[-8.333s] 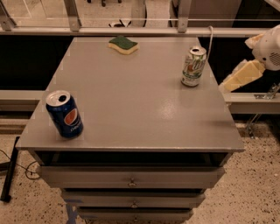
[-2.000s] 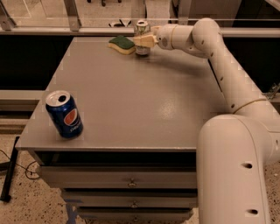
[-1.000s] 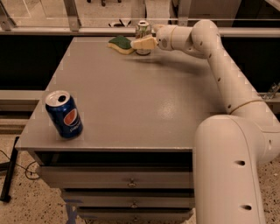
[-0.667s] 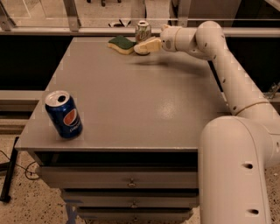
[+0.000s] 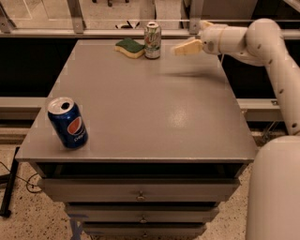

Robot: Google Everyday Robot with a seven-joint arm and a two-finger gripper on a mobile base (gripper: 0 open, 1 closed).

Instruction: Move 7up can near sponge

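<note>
The 7up can (image 5: 152,40) stands upright at the far edge of the grey table (image 5: 140,108), right beside the sponge (image 5: 130,47), which lies just to its left with its green top up. My gripper (image 5: 186,47) hangs above the table's far right part, a short way right of the can and apart from it. It holds nothing.
A dark blue Pepsi can (image 5: 68,123) stands near the table's front left corner. Drawers (image 5: 138,190) sit under the table front. A rail and posts (image 5: 75,14) run behind the far edge. My arm (image 5: 276,61) reaches in from the right.
The gripper has let go of the 7up can and drawn back to the right. The can stays standing beside the sponge.
</note>
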